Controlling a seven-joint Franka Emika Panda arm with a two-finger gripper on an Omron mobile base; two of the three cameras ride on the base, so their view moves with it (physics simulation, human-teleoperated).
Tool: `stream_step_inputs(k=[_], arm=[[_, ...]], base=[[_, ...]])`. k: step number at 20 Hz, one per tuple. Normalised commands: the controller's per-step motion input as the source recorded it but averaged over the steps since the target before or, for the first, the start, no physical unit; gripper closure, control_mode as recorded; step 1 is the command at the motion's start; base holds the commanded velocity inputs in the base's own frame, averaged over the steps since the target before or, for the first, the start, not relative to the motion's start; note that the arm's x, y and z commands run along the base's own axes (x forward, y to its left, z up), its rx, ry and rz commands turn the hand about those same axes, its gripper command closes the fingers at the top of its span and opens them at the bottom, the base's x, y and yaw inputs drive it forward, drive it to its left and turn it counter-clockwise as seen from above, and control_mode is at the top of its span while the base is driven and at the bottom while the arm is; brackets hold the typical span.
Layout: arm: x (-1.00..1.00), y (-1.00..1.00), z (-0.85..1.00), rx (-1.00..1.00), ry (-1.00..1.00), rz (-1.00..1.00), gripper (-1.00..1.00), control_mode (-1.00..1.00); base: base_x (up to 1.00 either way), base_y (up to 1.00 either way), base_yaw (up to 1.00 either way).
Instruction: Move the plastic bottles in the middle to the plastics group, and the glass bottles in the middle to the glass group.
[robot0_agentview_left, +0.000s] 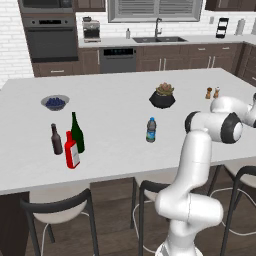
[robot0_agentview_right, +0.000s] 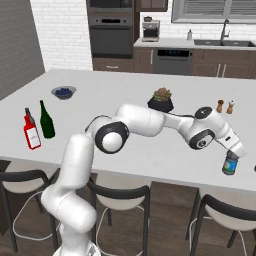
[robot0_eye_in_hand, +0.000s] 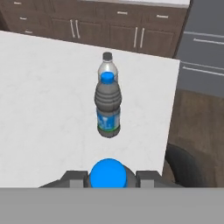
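Two small bottles stand upright ahead of the gripper (robot0_eye_in_hand: 108, 175) in the hand view: a near greyish one with a blue cap and blue label (robot0_eye_in_hand: 107, 109), and just behind it a clear one with a dark cap (robot0_eye_in_hand: 107, 65), both mid-counter. The fingers pinch a blue-capped bottle (robot0_agentview_right: 230, 164) at its neck; it hangs upright at the counter's right end. Another blue-labelled water bottle (robot0_agentview_left: 151, 130) stands mid-counter. At the left end, the red flat-sided bottle (robot0_agentview_left: 71, 151) with a white label sits just beside the green wine bottle (robot0_agentview_left: 77, 132) and brown bottle (robot0_agentview_left: 56, 140). No label writing is legible
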Motion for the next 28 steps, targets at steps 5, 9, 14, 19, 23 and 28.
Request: stream_step_inputs(k=[5,9,14,19,23,28], arm=[[0.00,-0.41,-0.08,0.00,-0.08,0.00,1.00,-1.00],[0.00,-0.11,-0.27,0.00,-0.06,0.00,1.00,-1.00],[0.03,-0.04,-0.07,0.00,-0.02,0.00,1.00,-1.00],[0.05,0.00,-0.06,0.00,-0.01,0.00,1.00,-1.00],[0.14,-0.11,0.00,-0.01,-0.06,-0.01,1.00,-1.00],[0.33,-0.37,0.00,0.00,0.01,-0.07,1.00,-1.00]], base=[[0.00,0.00,0.00],[0.00,0.00,0.00],[0.00,0.00,0.00],[0.00,0.00,0.00],[0.00,0.00,0.00],[0.00,0.00,0.00]])
